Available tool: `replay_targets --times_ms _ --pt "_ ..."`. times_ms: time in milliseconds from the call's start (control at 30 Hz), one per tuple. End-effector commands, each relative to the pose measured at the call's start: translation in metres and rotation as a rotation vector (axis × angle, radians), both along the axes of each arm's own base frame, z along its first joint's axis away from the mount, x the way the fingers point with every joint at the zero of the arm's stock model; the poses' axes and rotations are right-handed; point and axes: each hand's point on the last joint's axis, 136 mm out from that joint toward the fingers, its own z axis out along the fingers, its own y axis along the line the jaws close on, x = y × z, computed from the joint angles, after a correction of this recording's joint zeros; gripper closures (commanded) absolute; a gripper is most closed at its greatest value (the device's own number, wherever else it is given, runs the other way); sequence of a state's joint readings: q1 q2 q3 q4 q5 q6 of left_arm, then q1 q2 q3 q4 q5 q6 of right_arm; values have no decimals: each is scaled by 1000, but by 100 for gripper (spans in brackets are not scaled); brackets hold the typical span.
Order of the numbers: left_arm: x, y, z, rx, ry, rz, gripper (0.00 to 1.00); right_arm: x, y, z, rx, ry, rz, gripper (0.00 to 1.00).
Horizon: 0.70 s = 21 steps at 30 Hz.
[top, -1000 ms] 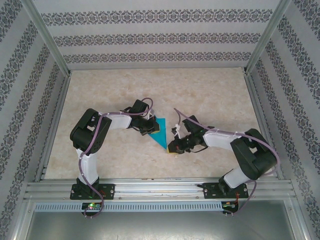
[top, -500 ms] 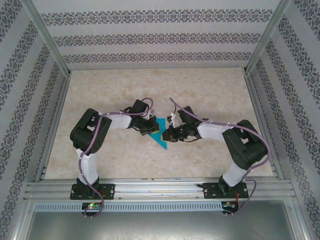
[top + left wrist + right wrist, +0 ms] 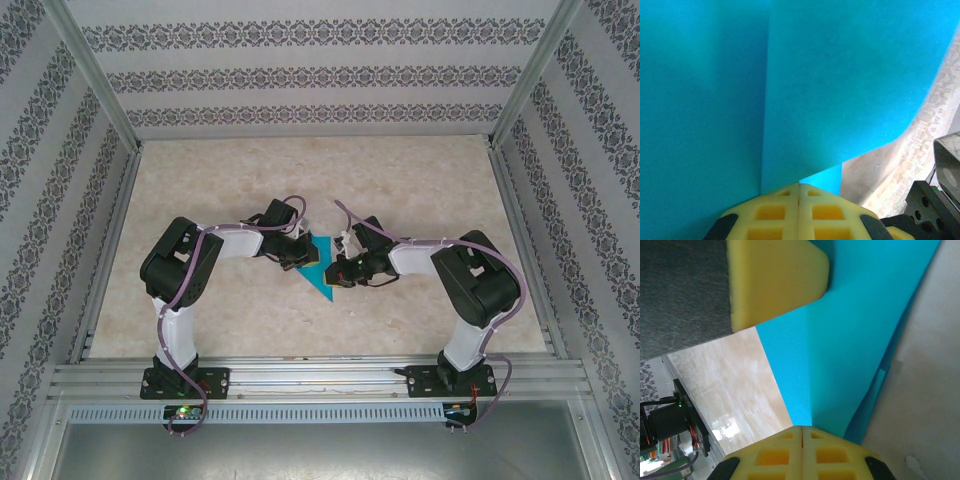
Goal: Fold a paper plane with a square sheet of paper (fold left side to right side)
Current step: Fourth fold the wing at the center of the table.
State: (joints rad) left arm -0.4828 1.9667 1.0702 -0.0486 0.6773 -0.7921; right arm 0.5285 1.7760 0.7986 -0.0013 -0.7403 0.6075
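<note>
Left gripper (image 3: pixel 799 187), fingers pressed together, is bearing tip-down on the folded teal paper (image 3: pixel 322 282). Right gripper (image 3: pixel 802 429), likewise closed, is touching its edge.

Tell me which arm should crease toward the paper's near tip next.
Probably right: the right gripper, jaws shut, sits at the right edge of the paper, nearer that tip; the left gripper rests on its far-left part.

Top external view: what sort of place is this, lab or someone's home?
Probably a purpose-built robot test cell: aluminium frame, patterned wall panels boxing in a marble-look tabletop, left arm and right arm bolted to a rail.
</note>
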Motion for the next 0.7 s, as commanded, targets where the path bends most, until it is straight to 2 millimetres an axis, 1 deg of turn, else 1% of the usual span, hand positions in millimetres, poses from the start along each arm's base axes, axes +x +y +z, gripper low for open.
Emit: replay_targets --times_ms 0,467,667 --pt "-16 21 -39 120 88 27 100 -5 -1 -11 -26 8 6 100" --pt "-16 22 -39 122 88 26 100 -8 -7 -17 -64 11 10 100" --pt "-15 21 -39 119 86 27 100 -12 -10 -24 -90 37 11 100"
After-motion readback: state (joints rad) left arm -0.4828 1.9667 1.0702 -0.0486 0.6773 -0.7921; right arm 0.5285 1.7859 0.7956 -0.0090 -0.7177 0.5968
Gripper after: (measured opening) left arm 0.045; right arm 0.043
